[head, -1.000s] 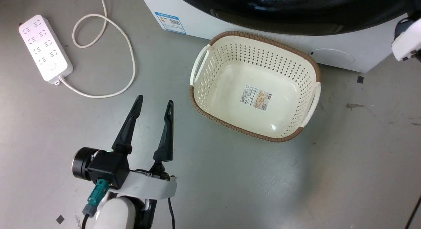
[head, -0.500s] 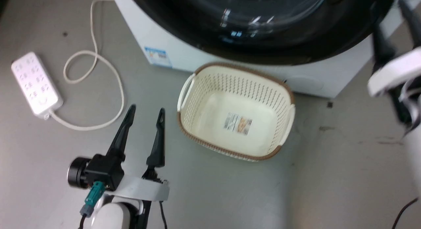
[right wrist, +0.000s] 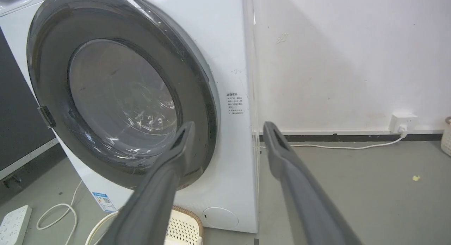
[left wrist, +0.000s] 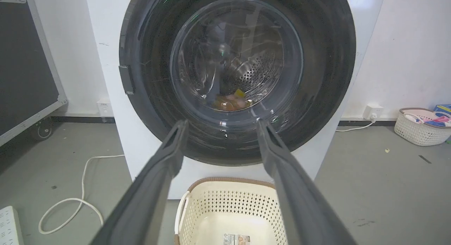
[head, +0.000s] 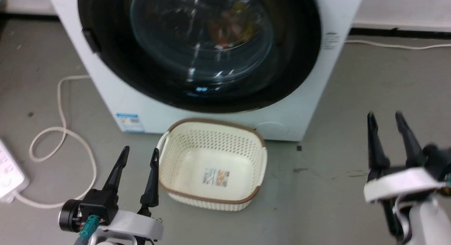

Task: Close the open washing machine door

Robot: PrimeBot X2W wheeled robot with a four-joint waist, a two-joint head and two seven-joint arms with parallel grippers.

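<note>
Washing machine door [head: 199, 48], round with glossy black rim and clear glass bowl, lies flush against the big white front-loading washing machine [head: 116, 100]. It is judged shut, though the latch is unconfirmed. Left end effector [head: 140, 150]: fingers spread, empty, just beside the cream perforated plastic basket [head: 208, 202]. Right end effector [head: 384, 114]: spread, empty. Next move: confirm latching; otherwise press the rim's latch side.

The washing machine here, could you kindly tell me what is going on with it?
The big white front-loading washing machine has its round black-rimmed glass door flush against its front, apparently shut. The robot's left hand and right hand hover low before it, both open and empty. A cream perforated plastic basket sits on the floor in front.
</note>
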